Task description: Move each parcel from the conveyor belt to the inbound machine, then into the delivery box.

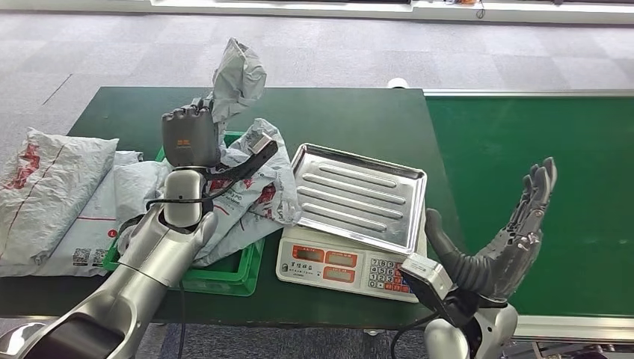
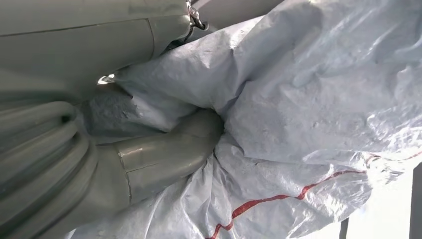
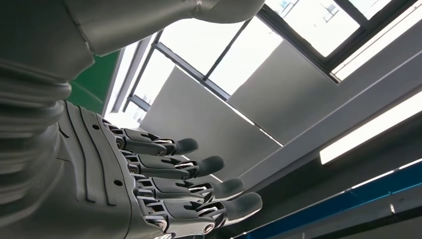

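My left hand is raised above the green delivery box and grips a crumpled grey parcel that sticks up above it. Up close, the thumb presses into the grey wrap with red lines. More grey parcels lie in the box under the hand. The inbound machine, a white scale with a bare steel tray, stands to the right of the box. My right hand is held up with fingers spread at the near edge of the green conveyor belt, holding nothing; its straight fingers point towards the ceiling.
Two large grey parcels lie on the dark green table to the left of the box. The belt's metal rail runs along its far side. Grey carpet floor lies beyond the table.
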Available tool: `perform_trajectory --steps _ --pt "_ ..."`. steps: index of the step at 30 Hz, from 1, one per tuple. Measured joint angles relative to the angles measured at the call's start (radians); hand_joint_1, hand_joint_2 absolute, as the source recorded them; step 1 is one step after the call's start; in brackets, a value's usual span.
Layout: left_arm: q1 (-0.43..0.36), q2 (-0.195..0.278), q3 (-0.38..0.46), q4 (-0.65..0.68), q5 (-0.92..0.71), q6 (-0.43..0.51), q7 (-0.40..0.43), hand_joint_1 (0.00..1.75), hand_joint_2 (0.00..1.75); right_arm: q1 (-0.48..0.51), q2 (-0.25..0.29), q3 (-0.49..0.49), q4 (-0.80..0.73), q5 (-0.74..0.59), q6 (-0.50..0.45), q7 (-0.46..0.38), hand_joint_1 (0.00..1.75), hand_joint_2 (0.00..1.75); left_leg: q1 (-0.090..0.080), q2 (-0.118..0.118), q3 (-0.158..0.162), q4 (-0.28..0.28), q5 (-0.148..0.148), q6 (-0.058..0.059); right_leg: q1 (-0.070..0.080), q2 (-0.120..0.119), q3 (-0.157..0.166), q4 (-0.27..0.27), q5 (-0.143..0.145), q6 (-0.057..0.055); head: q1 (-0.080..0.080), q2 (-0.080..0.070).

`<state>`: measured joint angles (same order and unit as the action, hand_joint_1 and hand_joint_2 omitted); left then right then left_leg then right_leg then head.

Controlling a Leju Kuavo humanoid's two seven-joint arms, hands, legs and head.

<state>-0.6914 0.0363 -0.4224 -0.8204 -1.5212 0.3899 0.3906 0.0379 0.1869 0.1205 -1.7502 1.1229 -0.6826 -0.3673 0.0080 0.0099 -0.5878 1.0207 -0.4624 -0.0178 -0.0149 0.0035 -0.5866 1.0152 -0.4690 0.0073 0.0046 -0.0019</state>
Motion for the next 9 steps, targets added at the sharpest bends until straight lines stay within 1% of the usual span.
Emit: perform_trajectory --steps 4,9 --pt "0.023 0.018 0.002 0.007 0.000 -0.038 0.002 1.75 1.75 0.010 -0.002 0.000 -0.009 0.000 0.005 0.003 0.00 1.75 0.000 0.000 0.000 0.000 0.000 0.000 0.000 0.000 0.000 0.000 0.000 0.000 0.000 0.000" --pt "0.036 0.029 0.003 0.014 0.000 -0.048 0.005 1.75 1.75 0.016 -0.003 0.000 -0.015 -0.001 0.006 0.003 0.00 1.75 0.000 0.000 0.000 0.000 0.000 0.000 0.001 0.000 0.000 0.000 0.000 0.000 0.000 0.000"
